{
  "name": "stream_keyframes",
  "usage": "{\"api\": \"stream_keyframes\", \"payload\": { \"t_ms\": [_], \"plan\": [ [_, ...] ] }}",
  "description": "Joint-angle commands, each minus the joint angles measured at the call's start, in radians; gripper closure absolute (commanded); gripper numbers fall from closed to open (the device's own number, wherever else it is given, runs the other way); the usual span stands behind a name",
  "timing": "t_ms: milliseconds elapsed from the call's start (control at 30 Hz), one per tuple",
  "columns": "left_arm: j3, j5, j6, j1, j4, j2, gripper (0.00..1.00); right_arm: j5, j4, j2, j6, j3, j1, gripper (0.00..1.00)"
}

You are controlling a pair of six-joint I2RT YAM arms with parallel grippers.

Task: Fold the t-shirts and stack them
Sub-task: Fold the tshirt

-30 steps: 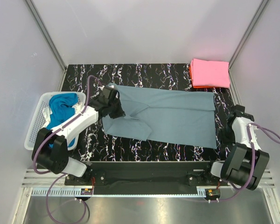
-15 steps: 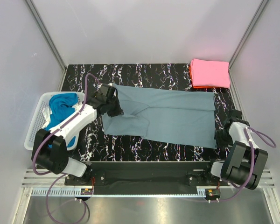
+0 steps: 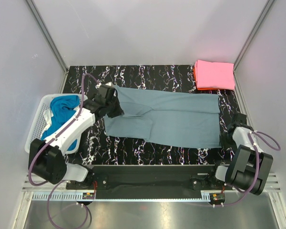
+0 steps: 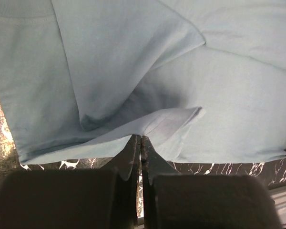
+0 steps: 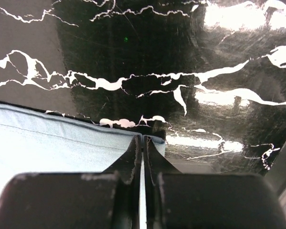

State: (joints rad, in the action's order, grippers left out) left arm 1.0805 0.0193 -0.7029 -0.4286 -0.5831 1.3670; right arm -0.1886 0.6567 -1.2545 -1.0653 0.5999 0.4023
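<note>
Grey-blue t-shirt [image 3: 176, 119]: lying spread across the black marbled counter [image 3: 148, 74].
Left end effector [image 4: 141, 139]: pinching a fold at the shirt's left end.
Right end effector [image 5: 142, 139]: clamping its hem corner.
Pink t-shirt [image 3: 214, 74]: sitting folded far right, on an orange-red t-shirt [image 3: 194, 75].
Teal t-shirt [image 3: 64, 109]: lying bundled in the white basket [image 3: 35, 129].
</note>
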Motion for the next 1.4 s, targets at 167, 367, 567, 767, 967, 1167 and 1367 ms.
{"api": "stream_keyframes", "payload": {
  "t_ms": [167, 367, 567, 767, 967, 1167, 1367],
  "plan": [
    [0.032, -0.096, 0.066, 0.002, 0.005, -0.089, 1.0, -0.033, 0.058, 0.035, 0.079, 0.052, 0.003, 1.0],
    [0.105, -0.119, 0.094, 0.004, -0.009, -0.089, 1.0, 0.073, 0.021, -0.031, 0.152, 0.067, 0.003, 0.88],
    [0.082, -0.075, 0.092, 0.004, 0.009, -0.101, 1.0, 0.092, 0.124, -0.013, 0.171, 0.087, 0.003, 0.61],
    [0.038, -0.025, 0.089, 0.004, 0.052, -0.103, 1.0, 0.229, 0.161, -0.014, 0.182, 0.052, 0.003, 0.58],
    [0.009, 0.01, 0.106, 0.004, 0.077, -0.114, 1.0, 0.152, 0.172, 0.029, 0.171, 0.021, 0.003, 0.58],
    [0.019, 0.004, 0.126, 0.004, 0.069, -0.109, 1.0, 0.092, 0.181, 0.021, 0.142, 0.023, 0.003, 0.6],
    [0.038, 0.005, 0.128, 0.004, 0.071, -0.092, 1.0, 0.083, 0.204, 0.013, 0.156, 0.031, 0.003, 0.61]
  ]
}}
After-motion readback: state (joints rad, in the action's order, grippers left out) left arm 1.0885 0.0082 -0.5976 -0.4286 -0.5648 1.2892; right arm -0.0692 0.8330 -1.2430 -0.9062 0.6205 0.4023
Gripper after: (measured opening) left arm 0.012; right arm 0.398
